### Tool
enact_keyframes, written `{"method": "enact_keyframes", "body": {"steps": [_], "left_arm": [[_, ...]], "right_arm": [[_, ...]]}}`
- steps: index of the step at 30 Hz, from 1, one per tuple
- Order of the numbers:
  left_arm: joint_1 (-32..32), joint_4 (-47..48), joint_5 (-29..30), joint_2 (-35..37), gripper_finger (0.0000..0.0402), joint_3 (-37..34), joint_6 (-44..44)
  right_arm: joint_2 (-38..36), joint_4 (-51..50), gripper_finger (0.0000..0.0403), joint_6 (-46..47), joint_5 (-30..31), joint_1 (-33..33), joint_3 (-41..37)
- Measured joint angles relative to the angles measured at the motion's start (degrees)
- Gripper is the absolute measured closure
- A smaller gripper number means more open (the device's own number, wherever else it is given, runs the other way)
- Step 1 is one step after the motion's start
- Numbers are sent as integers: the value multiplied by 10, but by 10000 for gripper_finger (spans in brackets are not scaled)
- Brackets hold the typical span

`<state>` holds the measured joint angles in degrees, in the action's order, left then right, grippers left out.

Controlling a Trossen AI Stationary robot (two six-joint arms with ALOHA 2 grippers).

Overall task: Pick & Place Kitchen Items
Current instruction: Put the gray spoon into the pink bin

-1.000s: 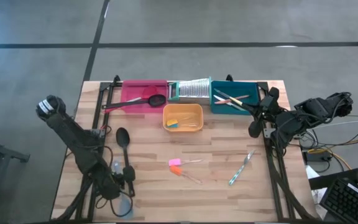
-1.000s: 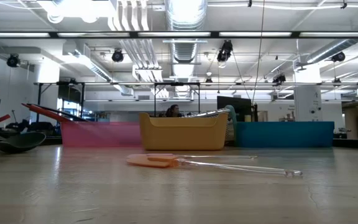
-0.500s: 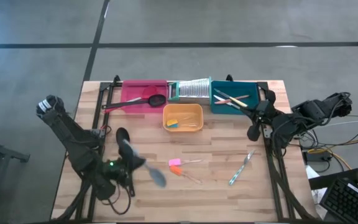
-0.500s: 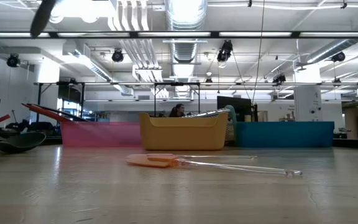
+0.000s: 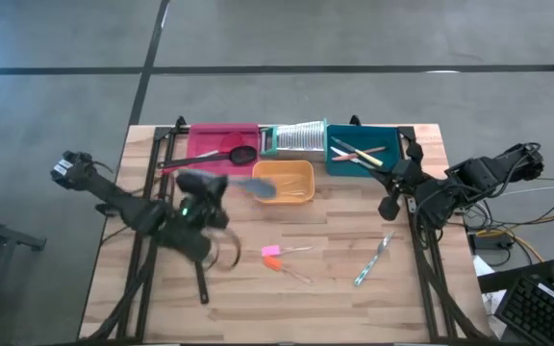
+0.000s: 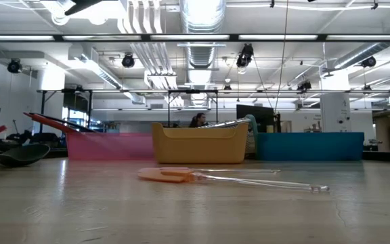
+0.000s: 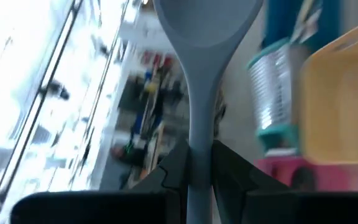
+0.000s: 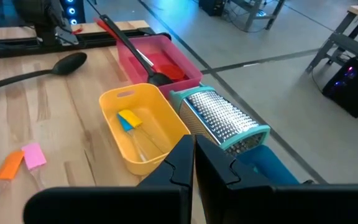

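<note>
Left gripper (image 7: 197, 163) clamped on handle of grey-blue spoon (image 5: 258, 186), held above desk (image 5: 335, 274). Spoon long axis runs straight out from the fingers (image 7: 229, 168), bowl leading, pointing toward orange tray (image 5: 305, 174), bowl over its left edge. Right gripper (image 8: 193, 163) closed, empty, parked at desk's right edge near teal tray (image 5: 337, 165). Black spoon (image 8: 39, 73) flat on desk, bowl toward pink tray (image 5: 200, 144).

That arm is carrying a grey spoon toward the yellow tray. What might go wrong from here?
The left gripper pinches only the thin handle of the grey-blue spoon, so the spoon might swivel or slip out mid-swing. The orange tray is short and already holds small pieces; the long spoon may overhang its rim or tip out. Its bowl could also bump the neighbouring grater.
</note>
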<state>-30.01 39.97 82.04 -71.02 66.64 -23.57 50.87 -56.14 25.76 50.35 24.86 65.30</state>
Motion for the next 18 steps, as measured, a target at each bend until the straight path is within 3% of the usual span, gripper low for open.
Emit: {"method": "enact_keyframes", "body": {"steps": [3,7,18], "left_arm": [[73,0,-8,5,354,28,-19],[186,4,-67,14,354,70,-23],[472,118,-455,12,354,128,54]], "right_arm": [[0,0,394,0,-4,0,0],[0,0,394,-1,-9,0,0],[0,-2,394,-7,-11,0,0]]}}
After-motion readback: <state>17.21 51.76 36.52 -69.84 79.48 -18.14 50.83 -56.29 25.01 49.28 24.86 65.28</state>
